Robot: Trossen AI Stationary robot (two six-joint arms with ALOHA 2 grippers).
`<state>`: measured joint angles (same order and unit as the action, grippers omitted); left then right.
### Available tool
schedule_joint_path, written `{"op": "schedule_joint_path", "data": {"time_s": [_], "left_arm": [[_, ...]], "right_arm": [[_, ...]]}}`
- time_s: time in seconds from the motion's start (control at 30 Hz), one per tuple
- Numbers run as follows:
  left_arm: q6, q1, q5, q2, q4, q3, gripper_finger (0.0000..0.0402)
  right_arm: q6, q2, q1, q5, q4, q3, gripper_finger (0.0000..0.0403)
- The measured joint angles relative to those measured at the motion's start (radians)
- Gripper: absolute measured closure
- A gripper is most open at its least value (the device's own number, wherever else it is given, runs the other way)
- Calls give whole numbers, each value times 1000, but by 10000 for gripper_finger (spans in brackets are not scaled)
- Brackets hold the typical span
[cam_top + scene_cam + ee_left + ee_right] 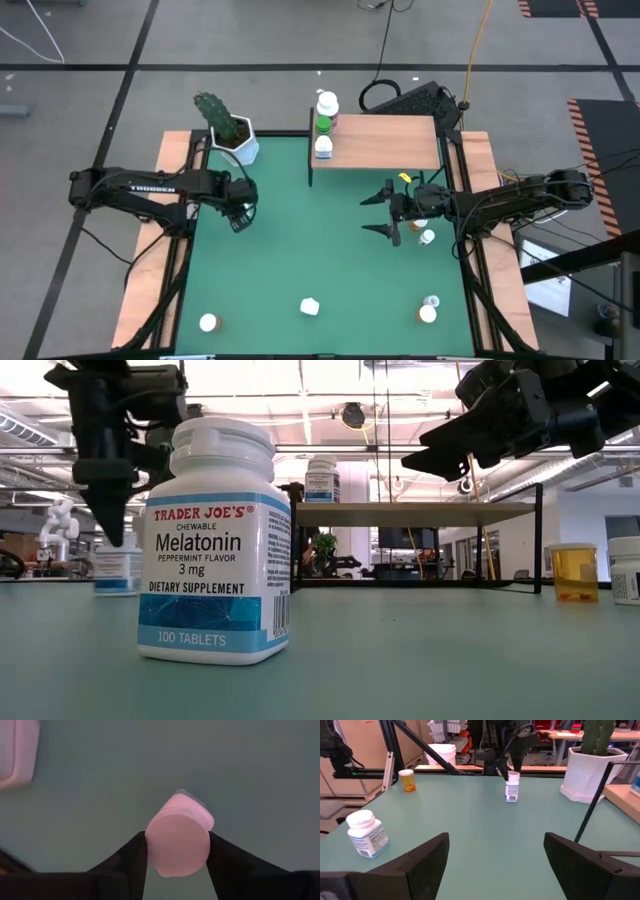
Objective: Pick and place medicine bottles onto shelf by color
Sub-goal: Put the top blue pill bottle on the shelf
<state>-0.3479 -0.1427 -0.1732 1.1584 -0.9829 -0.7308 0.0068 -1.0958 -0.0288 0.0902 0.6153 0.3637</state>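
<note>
Three bottles point(325, 122) on shelf point(385, 142); others scattered on mat

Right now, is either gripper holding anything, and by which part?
The left gripper holds a bottle, its fingers on opposite sides of the white cap. The right gripper is open and holds nothing.

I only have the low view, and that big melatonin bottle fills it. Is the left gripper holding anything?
Observer: Yes. The left gripper has its fingers against both sides of a small white-capped bottle.
Operator: And the right gripper?
Observer: The right gripper is open and empty, over the green table mat in front of the light-wood shelf.
Operator: How many bottles are on the shelf?
Observer: Three shelved bottles, in a row at its end toward the left arm.
</note>
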Motion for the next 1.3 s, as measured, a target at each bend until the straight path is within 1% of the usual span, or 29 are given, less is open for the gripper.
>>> {"op": "schedule_joint_path", "data": {"time_s": [0.07,0.2,0.27,0.37,0.5,0.67,0.77,0.93,1.03,1.13,1.3], "left_arm": [[39,7,11,0,65,1,232],[113,28,51,5,222,1,211],[150,45,70,12,314,1,212],[199,69,87,39,459,1,225],[246,95,103,100,657,1,231],[296,121,130,194,876,-9,215],[317,129,132,257,949,-41,214],[340,149,136,372,1073,-82,227],[356,159,140,435,1096,-123,225],[381,167,139,485,1096,-170,215],[418,173,139,538,1087,-229,215]], "right_arm": [[8,0,0,18,-6,0,85],[16,0,5,17,-5,0,85],[33,-1,4,16,0,0,85],[52,-20,4,16,16,0,85],[77,-88,5,9,87,1,85],[107,-201,4,-45,191,1,85],[110,-260,4,-65,226,0,85],[128,-342,4,-67,272,19,85],[138,-386,4,-72,272,41,85],[144,-431,5,-112,270,56,85],[172,-481,4,-119,265,64,85]]}}
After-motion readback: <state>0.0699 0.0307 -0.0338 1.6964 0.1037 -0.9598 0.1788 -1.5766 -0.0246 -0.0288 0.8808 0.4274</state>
